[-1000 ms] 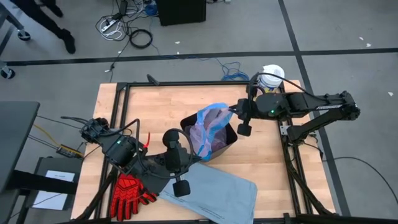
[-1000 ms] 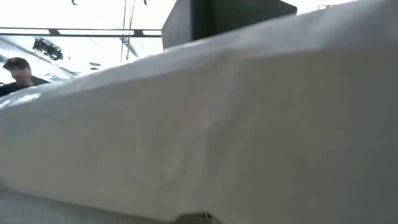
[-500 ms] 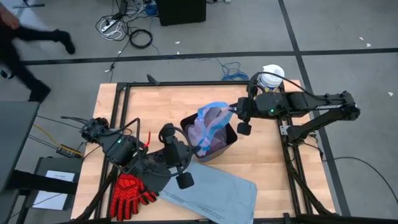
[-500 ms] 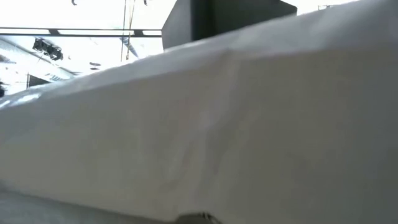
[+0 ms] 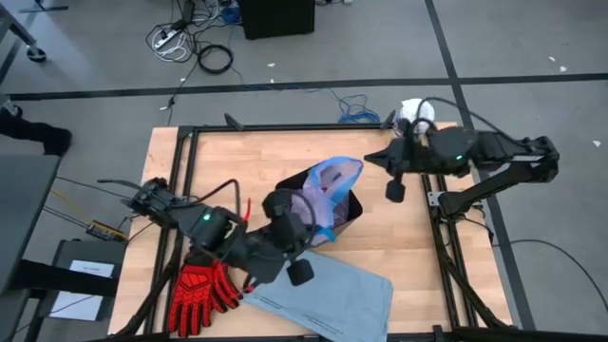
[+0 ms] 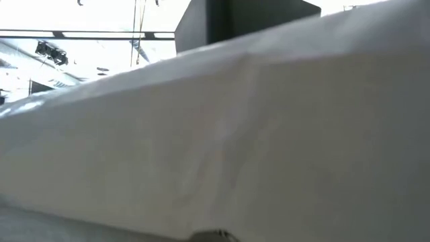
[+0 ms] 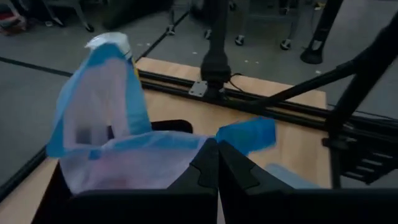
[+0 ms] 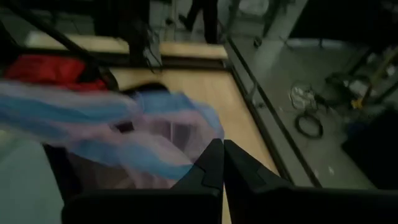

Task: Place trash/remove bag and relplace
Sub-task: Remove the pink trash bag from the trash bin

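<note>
Still half-done: pink liner [image 5: 328, 190] sits in the bin [image 5: 350, 213] mid-frame, left gripper [image 7: 217, 163] pinching it, right gripper [image 8: 222, 163] closed empty, grey replacement liner [image 5: 328, 296] waiting below.

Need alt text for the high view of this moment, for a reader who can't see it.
Seen from above, a black bin lined with a pink bag with blue ties sits mid-table. The left claw, shut, is at the bag's near side; the right claw, shut, is off to the bin's right. Red gloves and a grey-blue liner lie along the near edge.
</note>
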`<action>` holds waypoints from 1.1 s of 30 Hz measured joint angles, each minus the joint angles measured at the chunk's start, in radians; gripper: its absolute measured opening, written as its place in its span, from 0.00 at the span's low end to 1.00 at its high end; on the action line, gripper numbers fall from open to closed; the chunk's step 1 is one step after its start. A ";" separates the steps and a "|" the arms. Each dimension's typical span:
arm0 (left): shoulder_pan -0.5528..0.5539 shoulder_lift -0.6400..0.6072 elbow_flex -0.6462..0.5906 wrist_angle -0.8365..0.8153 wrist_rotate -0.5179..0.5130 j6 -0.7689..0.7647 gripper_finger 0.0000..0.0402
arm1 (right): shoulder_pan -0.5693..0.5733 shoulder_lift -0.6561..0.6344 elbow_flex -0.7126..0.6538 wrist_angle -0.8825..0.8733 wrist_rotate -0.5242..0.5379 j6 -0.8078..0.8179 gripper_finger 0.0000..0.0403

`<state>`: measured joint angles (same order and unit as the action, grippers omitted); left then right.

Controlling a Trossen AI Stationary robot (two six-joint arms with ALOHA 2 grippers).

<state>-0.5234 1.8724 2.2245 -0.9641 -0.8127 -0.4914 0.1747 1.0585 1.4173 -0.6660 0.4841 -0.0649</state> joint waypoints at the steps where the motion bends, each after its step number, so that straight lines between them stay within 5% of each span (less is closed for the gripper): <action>1: 0.010 0.001 -0.004 0.012 0.000 0.016 0.01 | -0.002 -0.003 0.018 0.002 -0.010 -0.019 0.00; 6: 0.069 -0.001 -0.005 0.127 -0.052 0.116 0.01 | -0.032 0.003 0.076 0.012 -0.028 -0.092 0.00; 11: 0.094 -0.001 -0.005 0.216 -0.020 0.202 0.01 | -0.032 0.003 0.079 0.004 -0.058 0.015 0.02; 16: 0.098 0.000 -0.005 0.155 0.031 0.173 0.01 | -0.027 0.042 0.073 -0.017 -0.160 0.059 0.15; 24: 0.091 0.000 -0.005 0.066 0.059 0.140 0.01 | -0.002 0.119 0.071 -0.107 -0.253 -0.654 0.41; 33: 0.091 0.000 -0.005 0.078 0.048 0.114 0.01 | -0.033 0.170 0.071 -0.084 -0.291 -0.937 0.36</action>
<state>-0.4326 1.8721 2.2196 -0.8860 -0.7650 -0.3776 0.1413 1.2290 1.4883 -0.7502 0.1931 -1.0017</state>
